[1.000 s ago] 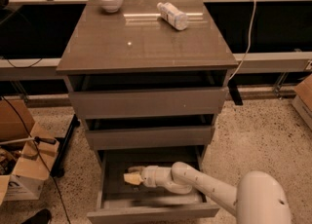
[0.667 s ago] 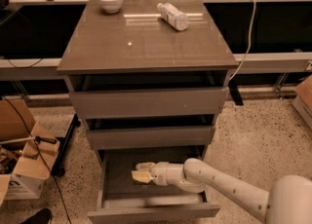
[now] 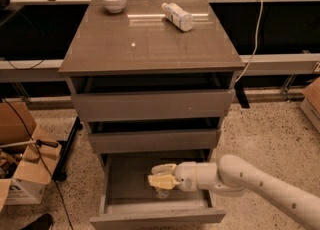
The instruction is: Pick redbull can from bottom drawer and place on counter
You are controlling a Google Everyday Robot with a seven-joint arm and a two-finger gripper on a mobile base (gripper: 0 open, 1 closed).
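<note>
Reached into the open bottom drawer (image 3: 120, 189) with the hand (image 3: 161, 176), now raised well above the grey floor and a little right of centre. Shifted rightward compared with a second ago: started nearer the left wall, crept toward the middle, now further right again. Changed in the arm as well, with no more bulky rounded joint in the lower right corner, only a long forearm slanting in from the right edge.

Directly under the hand, touching or very nearly so, a small pale shape with a shiny top, most likely the redbull can (image 3: 161, 192), inside the drawer. Not made out in either earlier view, but moved since. No telling whether the fingers are apart or clamped on the can, given the overlap between the two.

Probably somewhere around the grasp itself or the lift, no saying which. Nothing set on the tabletop (image 3: 125, 49) yet — only a white bowl (image 3: 113, 0) at the back left and a clear bottle (image 3: 178, 16) lying on its side at the back right, both exactly as before. Still the carry out of the drawer and the placing to come
</note>
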